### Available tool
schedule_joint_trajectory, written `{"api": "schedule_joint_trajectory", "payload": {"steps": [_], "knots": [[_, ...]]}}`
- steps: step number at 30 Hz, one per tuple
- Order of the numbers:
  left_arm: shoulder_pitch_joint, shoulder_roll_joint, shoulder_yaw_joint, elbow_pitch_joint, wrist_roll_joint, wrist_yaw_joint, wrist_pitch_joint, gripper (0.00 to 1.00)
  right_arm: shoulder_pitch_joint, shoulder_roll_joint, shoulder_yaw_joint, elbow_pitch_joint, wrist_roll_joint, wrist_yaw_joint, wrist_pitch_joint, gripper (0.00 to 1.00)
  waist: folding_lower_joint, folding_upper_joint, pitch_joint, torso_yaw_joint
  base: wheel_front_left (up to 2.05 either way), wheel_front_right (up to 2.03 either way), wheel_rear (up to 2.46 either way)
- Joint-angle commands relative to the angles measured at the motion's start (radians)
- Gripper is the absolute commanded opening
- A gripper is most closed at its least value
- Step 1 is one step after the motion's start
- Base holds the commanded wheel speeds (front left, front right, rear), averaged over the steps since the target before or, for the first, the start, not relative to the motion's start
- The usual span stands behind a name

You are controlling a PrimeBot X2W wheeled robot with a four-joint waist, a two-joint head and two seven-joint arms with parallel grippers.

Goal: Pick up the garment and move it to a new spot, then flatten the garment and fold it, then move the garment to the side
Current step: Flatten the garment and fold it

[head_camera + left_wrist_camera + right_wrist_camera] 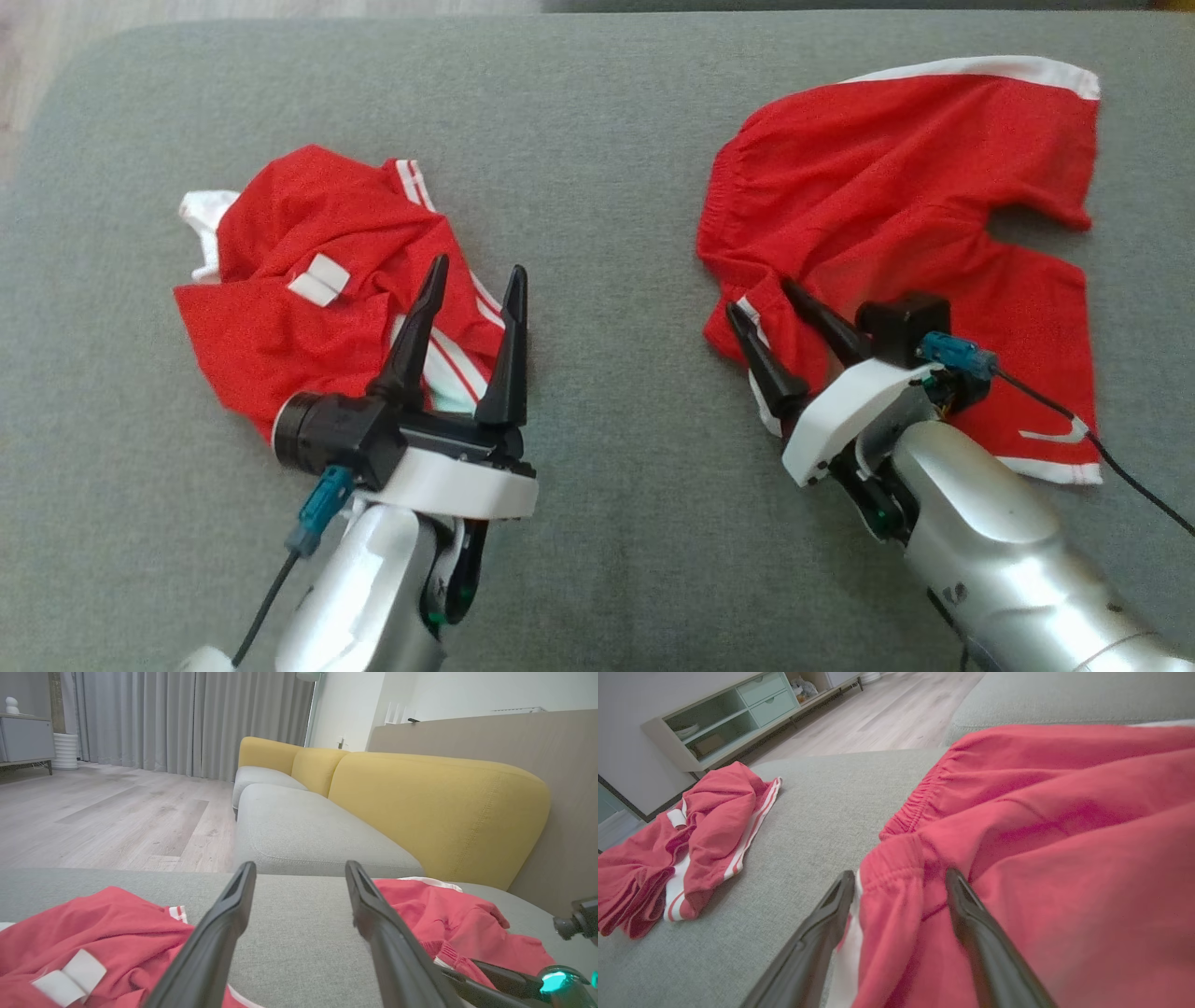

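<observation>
On the grey fabric cushion (607, 187), the red white-trimmed shorts (896, 187) lay spread but unfolded under the wide-open, empty right tool (761, 297), the left tool (478, 267) likewise open, so flattening, folding and shifting aside apparently remained.

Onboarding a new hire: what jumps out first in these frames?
Red on the grey cushion: shorts spread at the right, a crumpled striped garment at the left. The right end effector stands open over the shorts' waistband corner; the left end effector hovers open at the crumpled garment's edge.
</observation>
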Motion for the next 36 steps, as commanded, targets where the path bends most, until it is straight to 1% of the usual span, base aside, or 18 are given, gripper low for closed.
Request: {"api": "schedule_joint_trajectory", "payload": {"steps": [1, 6, 10, 12, 14, 16, 21, 23, 25, 27, 31, 36], "knots": [[-0.023, 0.004, 0.032, -0.03, 0.008, 0.002, -0.008, 1.0, -0.021, 0.016, -0.006, -0.012, -0.025, -0.001, -0.024, 1.0, 0.0, 0.0, -0.006, -0.012, 0.0, 0.0, 0.0], [-0.018, 0.008, 0.042, -0.025, 0.007, -0.001, -0.008, 1.0, -0.013, 0.024, -0.054, -0.026, -0.057, -0.001, -0.054, 1.0, 0.0, 0.0, -0.025, -0.043, 0.0, 0.0, 0.0], [-0.01, 0.012, 0.056, -0.026, 0.004, -0.002, -0.008, 1.0, 0.012, 0.011, -0.144, -0.106, -0.109, -0.001, -0.075, 1.0, 0.0, 0.0, -0.045, -0.084, 0.0, 0.0, 0.0], [-0.006, 0.013, 0.061, -0.026, 0.004, -0.003, -0.008, 1.0, 0.043, 0.0, -0.219, -0.164, -0.152, -0.001, -0.079, 1.0, 0.0, 0.0, -0.055, -0.105, 0.0, 0.0, 0.0], [-0.002, 0.015, 0.066, -0.026, 0.004, -0.004, -0.008, 1.0, 0.091, 0.005, -0.329, -0.246, -0.198, -0.001, -0.08, 1.0, 0.0, 0.0, -0.062, -0.127, 0.0, 0.0, 0.0], [0.001, 0.016, 0.069, -0.026, 0.005, -0.006, -0.008, 1.0, 0.157, 0.016, -0.418, -0.325, -0.272, -0.001, -0.081, 1.0, 0.0, 0.0, -0.068, -0.146, 0.0, 0.0, 0.0], [0.006, 0.018, 0.076, -0.024, 0.007, -0.008, -0.008, 1.0, 0.322, 0.081, -0.638, -0.47, -0.428, -0.001, -0.081, 1.0, 0.0, 0.0, -0.077, -0.18, 0.0, 0.0, 0.0], [0.006, 0.018, 0.077, -0.022, 0.008, -0.01, -0.008, 1.0, 0.383, 0.109, -0.708, -0.508, -0.453, -0.001, -0.081, 1.0, 0.0, 0.0, -0.078, -0.188, 0.0, 0.0, 0.0], [0.006, 0.017, 0.077, -0.019, 0.009, -0.012, -0.008, 1.0, 0.436, 0.123, -0.737, -0.528, -0.473, -0.001, -0.081, 1.0, 0.0, 0.0, -0.078, -0.194, 0.0, 0.0, 0.0], [0.004, 0.017, 0.074, -0.015, 0.011, -0.015, -0.008, 1.0, 0.48, 0.131, -0.746, -0.536, -0.487, -0.001, -0.081, 1.0, 0.0, 0.0, -0.075, -0.201, 0.0, 0.0, 0.0], [0.0, 0.021, 0.078, -0.014, 0.014, -0.016, -0.008, 1.0, 0.481, 0.132, -0.74, -0.542, -0.458, -0.001, -0.081, 1.0, 0.0, 0.0, -0.068, -0.21, 0.0, 0.0, 0.0], [-0.003, 0.023, 0.078, -0.012, 0.016, -0.017, -0.008, 1.0, 0.482, 0.133, -0.74, -0.52, -0.465, -0.001, -0.081, 1.0, 0.0, 0.0, -0.065, -0.213, 0.0, 0.0, 0.0]]}}
